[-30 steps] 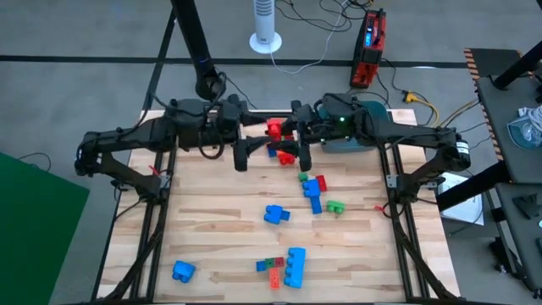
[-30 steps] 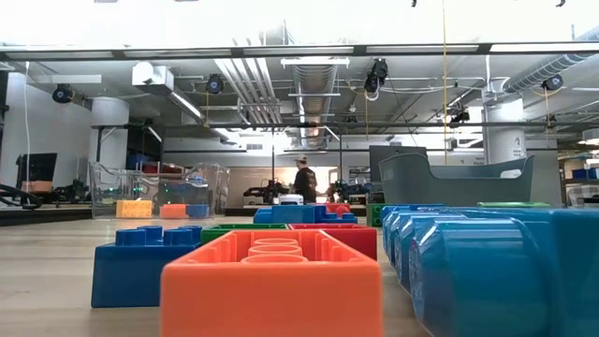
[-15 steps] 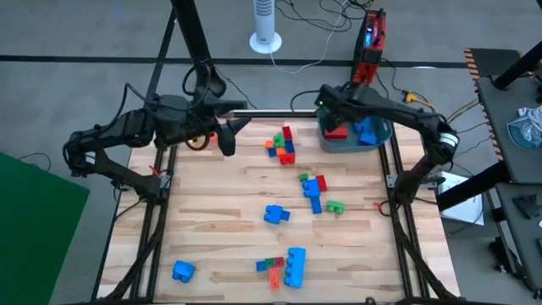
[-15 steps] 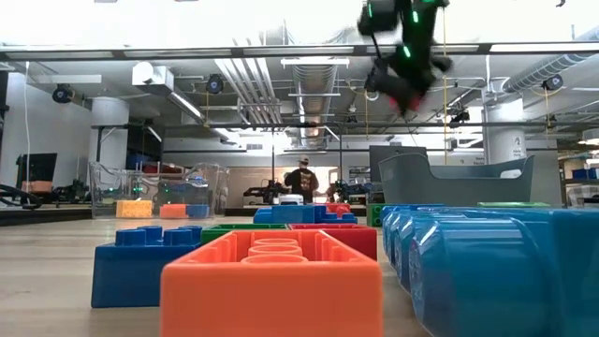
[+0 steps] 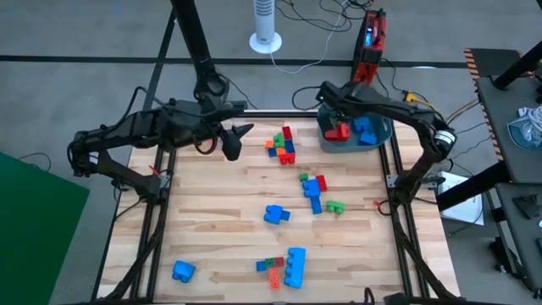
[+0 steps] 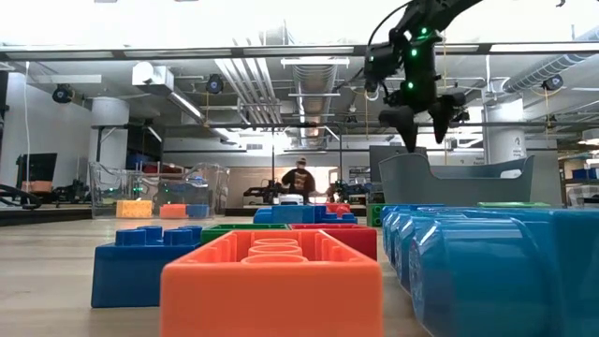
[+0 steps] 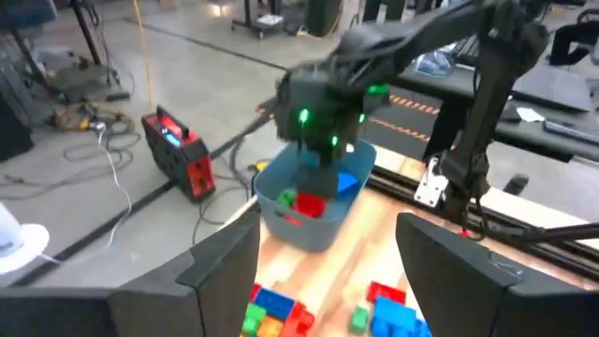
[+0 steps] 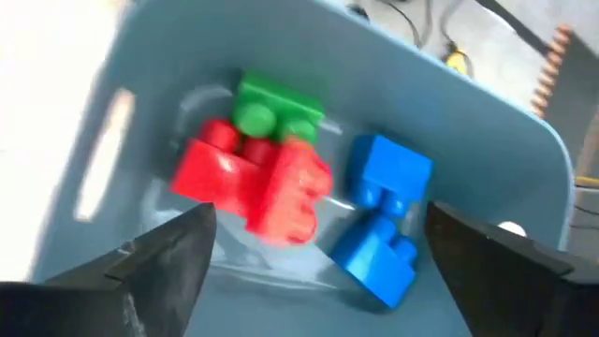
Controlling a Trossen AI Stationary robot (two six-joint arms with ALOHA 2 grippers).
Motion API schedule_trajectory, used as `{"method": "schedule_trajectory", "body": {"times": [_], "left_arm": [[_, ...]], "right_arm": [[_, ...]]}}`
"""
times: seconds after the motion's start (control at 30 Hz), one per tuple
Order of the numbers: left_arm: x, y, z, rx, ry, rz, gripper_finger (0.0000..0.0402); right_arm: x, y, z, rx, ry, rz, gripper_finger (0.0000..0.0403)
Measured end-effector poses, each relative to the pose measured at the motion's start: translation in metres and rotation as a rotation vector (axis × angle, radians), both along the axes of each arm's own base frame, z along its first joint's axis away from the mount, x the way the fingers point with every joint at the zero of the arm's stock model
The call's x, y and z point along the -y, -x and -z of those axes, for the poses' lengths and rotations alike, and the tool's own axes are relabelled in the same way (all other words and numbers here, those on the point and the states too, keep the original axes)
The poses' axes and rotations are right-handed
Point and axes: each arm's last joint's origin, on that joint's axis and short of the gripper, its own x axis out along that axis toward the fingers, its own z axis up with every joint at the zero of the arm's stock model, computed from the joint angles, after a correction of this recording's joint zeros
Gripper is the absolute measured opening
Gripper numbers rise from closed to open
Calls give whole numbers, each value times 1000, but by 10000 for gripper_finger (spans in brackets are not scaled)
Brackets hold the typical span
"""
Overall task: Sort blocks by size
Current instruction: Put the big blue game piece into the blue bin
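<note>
Two hands up, both empty. Right hand [image 5: 326, 100] spread wide over the teal tub [image 5: 379, 135] at the counter's 1 o'clock corner. Right wrist view looks straight down into the tub: red blocks [image 8: 251, 183], a green block [image 8: 276, 105] touching them, two blue blocks [image 8: 382, 206] just beside, all between the fingers [image 8: 164, 271] but below them, no contact. High view shows the same tub load only as red and blue blobs; the green one can't be made out there.

Left hand [image 5: 236, 140] hangs open over the counter [image 5: 212, 212] at about 11 o'clock, nothing gripped. Nearest blocks to it: mixed cluster [image 5: 282, 144] of red, orange, green and blue at 12 o'clock. Left wrist view shows that cluster's edge, the tub, the right arm over it.

Rest of the blocks on the counter: blue-red-green group [image 5: 315, 189] right of centre, small green one [image 5: 335, 206] at 3 o'clock, blue block [image 5: 276, 214] at centre, tall blue with small red-green bits [image 5: 288, 267] at 6 o'clock, lone blue [image 5: 183, 271] at 7 o'clock.

Low view alone shows the right hand's height above the tub rim [image 6: 449, 174], plus an orange block [image 6: 273, 281] close up, a clear box [image 6: 159, 192] far left, and a person [image 6: 299, 178] in the room behind.
</note>
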Motion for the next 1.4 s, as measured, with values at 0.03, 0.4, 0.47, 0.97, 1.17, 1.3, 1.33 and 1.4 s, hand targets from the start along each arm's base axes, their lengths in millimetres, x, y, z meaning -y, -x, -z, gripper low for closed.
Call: {"method": "schedule_trajectory", "body": {"times": [0.03,0.4,0.47,0.97,1.17,1.3,1.33,1.4], "left_arm": [[0,0,1,-5,11,-4,238],[0,3,32,-251,141,-77,238],[0,1,34,-268,145,-75,238],[1,13,27,-273,92,-27,238],[1,24,28,-313,123,-48,238],[1,27,31,-342,135,-74,238],[1,27,32,-344,136,-76,238],[1,26,32,-345,135,-78,238]], "right_arm": [[-1,1,-4,33,3,-1,376],[-49,-28,-54,566,-100,-402,379],[-63,-39,-62,644,-74,-451,379],[-106,-95,-19,411,-281,-988,379],[-121,-71,-8,228,-561,-706,379],[-137,-62,-9,198,-700,-382,379],[-142,-61,-9,179,-698,-341,379],[-152,-64,-5,158,-660,-300,379]]}}
